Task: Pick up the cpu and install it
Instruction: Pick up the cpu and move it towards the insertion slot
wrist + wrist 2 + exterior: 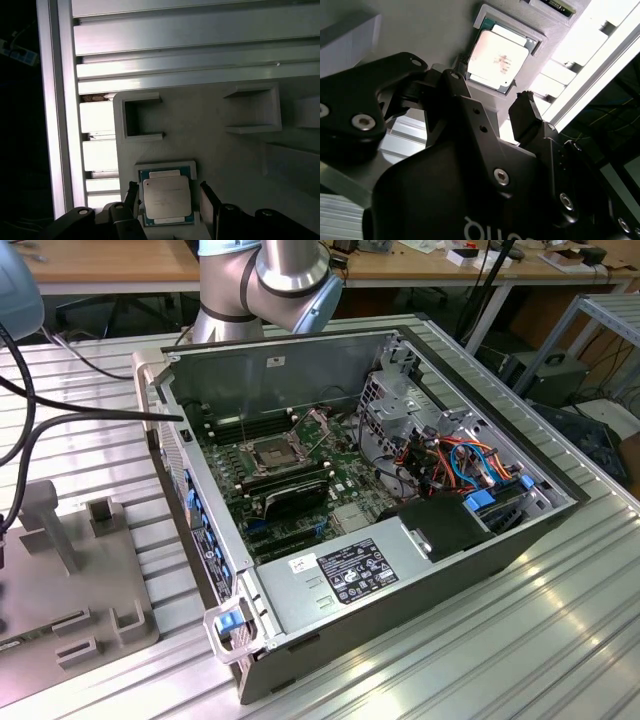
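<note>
My gripper [170,202] is partly open with a finger on either side of the cpu [166,197], gripping nothing. The cpu lies flat in a square recess of the grey holder plate [215,135]. Farther off, in the exterior view, I see the open computer case [400,575] with the socket [272,452] on its board.

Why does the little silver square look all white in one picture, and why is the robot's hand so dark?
Second wrist view: light glares off the cpu, washing its metal top nearly white, while the gripper in front sits dark in shadow. First wrist view: the cpu looks evenly pale grey. Exterior view: the table shows pale glare streaks along its ribs.
</note>
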Controlling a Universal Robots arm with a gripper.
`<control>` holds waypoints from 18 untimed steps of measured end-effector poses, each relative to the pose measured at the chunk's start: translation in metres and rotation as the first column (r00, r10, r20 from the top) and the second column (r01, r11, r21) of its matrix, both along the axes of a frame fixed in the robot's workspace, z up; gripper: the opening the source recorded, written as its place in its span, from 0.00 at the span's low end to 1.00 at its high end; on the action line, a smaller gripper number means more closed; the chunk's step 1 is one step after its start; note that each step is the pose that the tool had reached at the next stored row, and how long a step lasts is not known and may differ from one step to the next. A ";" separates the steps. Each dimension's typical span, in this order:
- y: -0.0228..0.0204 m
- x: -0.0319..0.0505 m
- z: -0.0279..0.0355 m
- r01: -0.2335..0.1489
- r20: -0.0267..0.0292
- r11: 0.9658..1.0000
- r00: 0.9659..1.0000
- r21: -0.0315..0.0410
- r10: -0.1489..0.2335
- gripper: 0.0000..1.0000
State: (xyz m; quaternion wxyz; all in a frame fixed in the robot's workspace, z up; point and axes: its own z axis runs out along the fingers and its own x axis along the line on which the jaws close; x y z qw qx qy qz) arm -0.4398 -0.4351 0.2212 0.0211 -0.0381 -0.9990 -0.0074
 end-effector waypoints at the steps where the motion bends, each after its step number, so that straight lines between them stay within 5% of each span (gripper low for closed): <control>1: 0.0000 0.0000 -0.0008 0.000 0.000 1.000 1.000 0.000 0.000 0.60; 18: 0.0000 0.0000 -0.0035 0.000 0.000 1.000 1.000 -0.001 0.000 0.60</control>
